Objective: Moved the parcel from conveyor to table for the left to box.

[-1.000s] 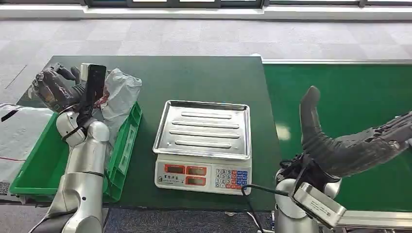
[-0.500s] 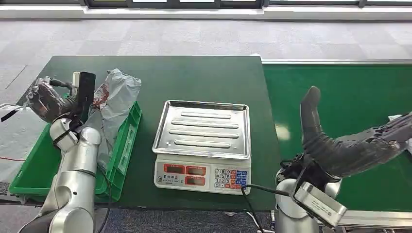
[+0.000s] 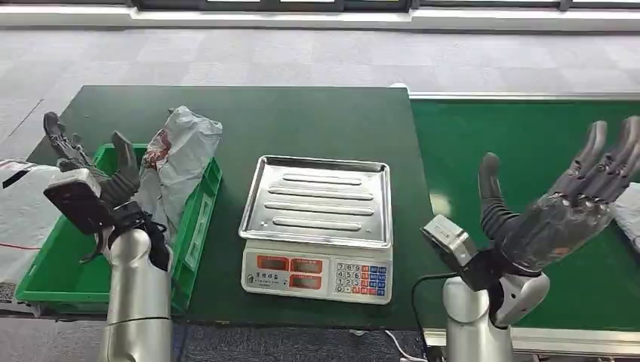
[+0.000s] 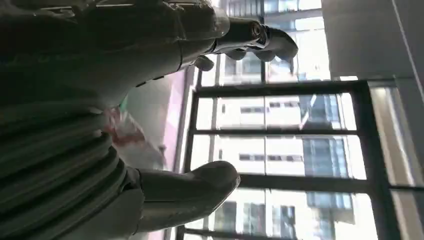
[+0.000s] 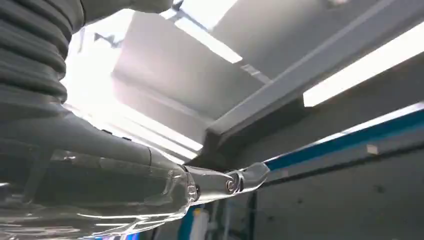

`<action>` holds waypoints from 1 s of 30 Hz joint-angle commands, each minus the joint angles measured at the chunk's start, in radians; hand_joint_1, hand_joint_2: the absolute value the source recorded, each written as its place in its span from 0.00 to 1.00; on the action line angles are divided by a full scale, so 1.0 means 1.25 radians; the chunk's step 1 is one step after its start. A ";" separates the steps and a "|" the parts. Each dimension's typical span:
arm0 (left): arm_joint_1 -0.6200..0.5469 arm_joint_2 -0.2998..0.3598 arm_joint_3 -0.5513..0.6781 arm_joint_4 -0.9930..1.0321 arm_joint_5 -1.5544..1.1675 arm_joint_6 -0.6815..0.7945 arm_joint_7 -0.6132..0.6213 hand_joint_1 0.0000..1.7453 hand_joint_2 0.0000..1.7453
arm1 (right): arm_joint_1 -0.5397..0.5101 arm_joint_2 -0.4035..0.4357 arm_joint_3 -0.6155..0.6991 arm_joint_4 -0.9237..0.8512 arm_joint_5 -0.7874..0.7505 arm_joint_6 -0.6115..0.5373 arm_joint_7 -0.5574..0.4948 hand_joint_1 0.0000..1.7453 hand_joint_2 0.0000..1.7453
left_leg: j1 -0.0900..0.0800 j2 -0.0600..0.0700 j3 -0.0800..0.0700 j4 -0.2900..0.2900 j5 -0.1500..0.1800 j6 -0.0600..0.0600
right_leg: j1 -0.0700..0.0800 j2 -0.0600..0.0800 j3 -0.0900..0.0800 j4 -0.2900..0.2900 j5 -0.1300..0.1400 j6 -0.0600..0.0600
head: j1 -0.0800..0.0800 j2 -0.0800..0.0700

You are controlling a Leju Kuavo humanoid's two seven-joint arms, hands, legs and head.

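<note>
The parcel (image 3: pixel 183 154), a crumpled grey plastic bag with a red mark, leans against the right wall of the green bin (image 3: pixel 198 219) at the table's left end. My left hand (image 3: pixel 89 181) is raised over the bin's left part, just left of the parcel, its fingers spread upward and holding nothing. In the left wrist view the left hand (image 4: pixel 100 100) has its thumb and fingers apart against windows. My right hand (image 3: pixel 571 202) is lifted above the green conveyor (image 3: pixel 528 128), fingers apart and pointing up, empty.
A weighing scale (image 3: pixel 315 226) with a steel tray stands mid-table on the dark green table (image 3: pixel 302 113). A white parcel (image 3: pixel 628 215) lies at the conveyor's right edge. A large white bag (image 3: pixel 23 215) sits left of the bin.
My left hand has shifted over the bin and its curled fingers have spread apart. My right hand has turned so that its fingers point upward. The parcel has stayed against the bin.
</note>
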 commanded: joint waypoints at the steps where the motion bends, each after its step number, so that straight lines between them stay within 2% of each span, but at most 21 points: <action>1: 0.135 -0.021 -0.191 -0.193 0.032 -0.021 0.002 0.00 1.00 | -0.029 0.025 -0.194 0.075 0.051 -0.001 0.017 0.00 1.00 | 0.000 0.000 0.001 -0.001 0.000 0.001 | 0.000 0.000 0.002 -0.002 0.000 0.000 | 0.000 0.000; 14: 0.135 -0.021 -0.191 -0.193 0.032 -0.021 0.002 0.00 1.00 | -0.029 0.025 -0.194 0.075 0.051 -0.001 0.017 0.00 1.00 | 0.001 0.001 0.002 -0.002 0.000 0.000 | 0.001 0.000 0.002 -0.002 0.000 0.000 | 0.000 0.000; 17: 0.181 -0.030 -0.226 -0.201 0.054 -0.046 0.000 0.00 1.00 | -0.025 0.001 -0.213 0.084 0.150 -0.001 0.099 0.00 1.00 | 0.000 0.001 0.003 -0.003 0.000 0.000 | 0.001 0.001 0.003 -0.003 0.000 0.000 | 0.000 0.000; 21: 0.224 -0.030 -0.273 -0.127 0.132 -0.080 0.008 0.00 1.00 | -0.007 -0.098 -0.185 0.166 0.270 -0.001 0.262 0.00 1.00 | 0.000 -0.001 0.004 -0.002 0.000 0.001 | 0.000 -0.001 0.004 -0.003 0.000 0.001 | 0.000 0.000; 23: 0.224 -0.030 -0.273 -0.127 0.132 -0.080 0.008 0.00 1.00 | -0.007 -0.098 -0.185 0.166 0.270 -0.001 0.262 0.00 1.00 | 0.000 -0.001 0.006 -0.005 0.001 0.001 | 0.000 -0.002 0.007 -0.006 0.000 0.001 | 0.000 0.000; 29: 0.224 -0.030 -0.273 -0.127 0.132 -0.080 0.008 0.00 1.00 | -0.007 -0.098 -0.185 0.166 0.270 -0.001 0.262 0.00 1.00 | 0.000 0.000 0.003 -0.002 -0.001 0.001 | 0.000 0.000 0.003 -0.002 -0.001 0.001 | 0.000 0.000; 30: 0.221 -0.021 -0.277 -0.111 0.130 -0.082 0.005 0.00 1.00 | -0.001 -0.121 -0.159 0.190 0.294 -0.001 0.303 0.00 1.00 | 0.000 0.000 0.004 -0.003 -0.001 0.002 | -0.001 0.000 0.004 -0.003 -0.001 0.001 | 0.000 0.000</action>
